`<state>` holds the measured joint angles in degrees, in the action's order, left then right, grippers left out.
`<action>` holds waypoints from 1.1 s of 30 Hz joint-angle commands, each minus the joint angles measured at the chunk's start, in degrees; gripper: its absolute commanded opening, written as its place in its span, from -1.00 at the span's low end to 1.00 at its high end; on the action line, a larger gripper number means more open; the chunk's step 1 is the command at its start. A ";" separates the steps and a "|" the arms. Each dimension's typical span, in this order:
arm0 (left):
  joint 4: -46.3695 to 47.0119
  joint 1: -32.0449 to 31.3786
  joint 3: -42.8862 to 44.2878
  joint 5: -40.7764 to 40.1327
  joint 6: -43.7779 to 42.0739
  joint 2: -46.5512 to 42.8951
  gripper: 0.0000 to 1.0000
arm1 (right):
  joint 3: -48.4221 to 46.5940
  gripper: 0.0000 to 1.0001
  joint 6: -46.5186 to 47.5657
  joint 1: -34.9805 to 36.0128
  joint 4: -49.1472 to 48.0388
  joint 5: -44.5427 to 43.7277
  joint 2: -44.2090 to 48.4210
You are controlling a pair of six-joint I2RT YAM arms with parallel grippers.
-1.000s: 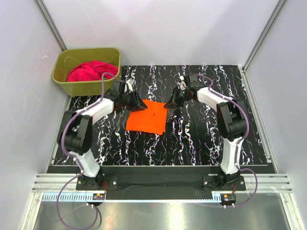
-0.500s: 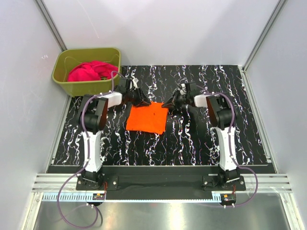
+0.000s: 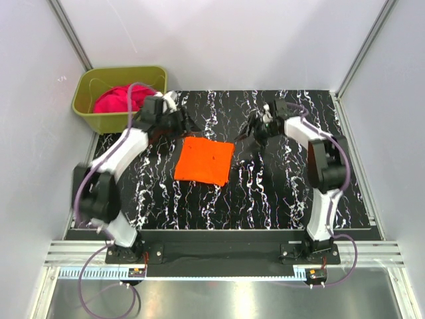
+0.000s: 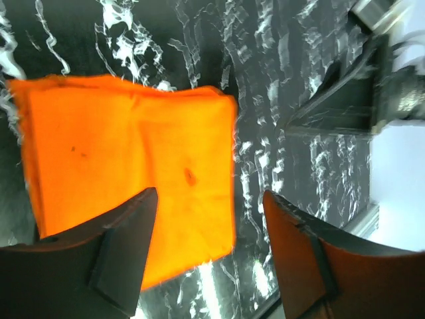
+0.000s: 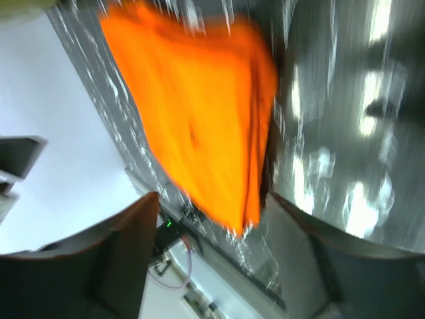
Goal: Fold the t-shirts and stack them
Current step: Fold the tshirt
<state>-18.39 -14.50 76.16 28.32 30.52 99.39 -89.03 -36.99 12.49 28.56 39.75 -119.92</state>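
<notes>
The orange t-shirt point(image 3: 204, 161) lies folded into a flat square on the black marbled table point(image 3: 265, 193). It also fills the left wrist view point(image 4: 126, 159) and shows blurred in the right wrist view point(image 5: 199, 113). The magenta-pink t-shirt point(image 3: 118, 100) is bunched up in the olive-green tub point(image 3: 109, 122). My left gripper point(image 3: 188, 123) point(image 4: 209, 195) hangs open just past the orange shirt's far left corner, holding nothing. My right gripper point(image 3: 252, 135) point(image 5: 211, 196) is open off the far right corner, also holding nothing.
The tub stands at the table's far left corner, close behind the left arm. White walls with metal posts enclose the table on the left, right and back. The right gripper's dark body point(image 4: 352, 100) appears in the left wrist view.
Both grippers have opened and let go of the orange shirt's far edge, then drawn back from it. The left arm has swung toward the tub, and the shirt now lies flat.
</notes>
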 commanded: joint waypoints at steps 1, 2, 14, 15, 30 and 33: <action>-2.26 0.18 -11.71 -8.79 4.86 -13.85 0.34 | 13.67 0.52 -3.50 4.10 1.53 -1.25 9.68; -2.26 0.18 -15.30 -11.76 6.72 -16.05 0.33 | 17.54 0.54 -8.75 5.16 -5.37 -1.25 11.70; 11.35 4.92 -42.40 -9.95 22.74 -26.80 0.50 | 48.07 0.23 -33.74 17.04 -41.72 -7.40 22.36; 12.14 5.18 -42.58 -9.77 22.65 -26.45 0.50 | 48.77 0.22 -34.11 17.13 -42.87 -8.10 22.10; 21.20 5.80 -45.22 -9.86 25.81 -16.60 0.25 | 51.77 0.07 -40.09 17.30 -52.99 -10.12 14.10; 21.29 5.98 -45.05 -10.47 25.46 -15.55 0.12 | 51.16 -0.05 -40.44 17.30 -52.90 -10.30 13.49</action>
<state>0.58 -8.91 31.35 18.83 56.18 82.54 -38.20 -76.18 29.36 -23.79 32.82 -104.79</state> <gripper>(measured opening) 0.574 0.500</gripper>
